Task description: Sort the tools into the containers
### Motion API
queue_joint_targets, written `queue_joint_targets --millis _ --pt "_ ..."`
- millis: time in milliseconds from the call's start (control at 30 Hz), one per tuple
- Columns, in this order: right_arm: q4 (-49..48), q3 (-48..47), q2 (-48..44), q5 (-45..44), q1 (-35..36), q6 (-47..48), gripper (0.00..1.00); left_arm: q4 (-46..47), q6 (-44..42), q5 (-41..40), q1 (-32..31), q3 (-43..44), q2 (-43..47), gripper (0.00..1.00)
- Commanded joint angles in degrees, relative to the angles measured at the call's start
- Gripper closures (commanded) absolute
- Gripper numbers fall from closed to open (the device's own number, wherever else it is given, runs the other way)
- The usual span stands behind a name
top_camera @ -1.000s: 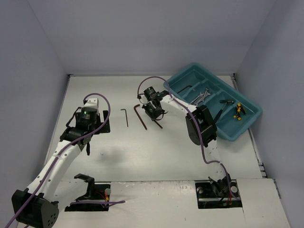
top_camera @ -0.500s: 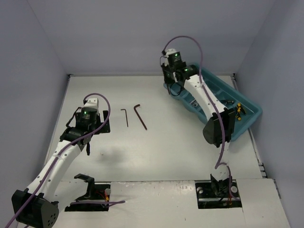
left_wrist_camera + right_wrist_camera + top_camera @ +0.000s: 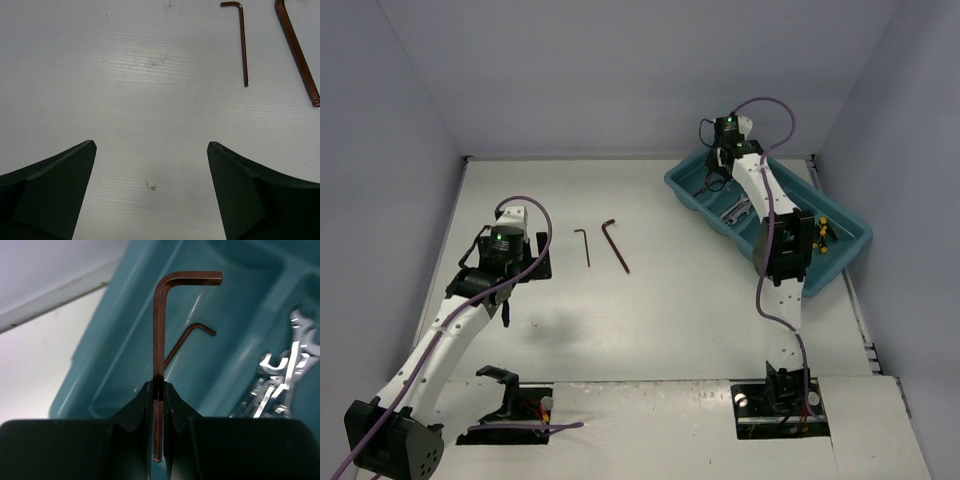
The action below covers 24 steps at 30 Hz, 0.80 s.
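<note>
Right wrist view: the right claw (image 3: 158, 390) clamps the long shaft of a bent hex key (image 3: 159, 330) over the teal tray (image 3: 125, 315), where a smaller hex key (image 3: 187, 337) lies in one compartment and wrenches (image 3: 280, 385) in the next. The left claw (image 3: 151, 150) gapes empty over the worktop (image 3: 125, 75), near a short loose key (image 3: 243, 45) and a long loose key (image 3: 297, 50).

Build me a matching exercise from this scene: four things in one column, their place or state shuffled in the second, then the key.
Column 1
1. right pincer
2. left pincer
3. silver wrenches
4. two loose hex keys

Column 2
A. lying on the white table
B. open, holding nothing
C. lying in a compartment of the teal tray
D. shut on a hex key above the tray

Pairs: 1-D, 2-B, 3-C, 4-A
</note>
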<state>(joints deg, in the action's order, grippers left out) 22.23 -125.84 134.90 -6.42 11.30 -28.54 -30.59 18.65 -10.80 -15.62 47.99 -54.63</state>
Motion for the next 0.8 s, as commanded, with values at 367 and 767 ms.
queue_joint_targets --millis 367,767 --pt "-4.39 -3.57 -4.24 -1.51 3.16 4.1 0.6 1.85 -0.05 -1.36 0.24 0.79 1.46 0.09" --pt "-4.39 16.02 -19.23 1.41 20.28 23.62 0.59 1.94 0.33 -1.15 0.24 1.06 1.45 0.09"
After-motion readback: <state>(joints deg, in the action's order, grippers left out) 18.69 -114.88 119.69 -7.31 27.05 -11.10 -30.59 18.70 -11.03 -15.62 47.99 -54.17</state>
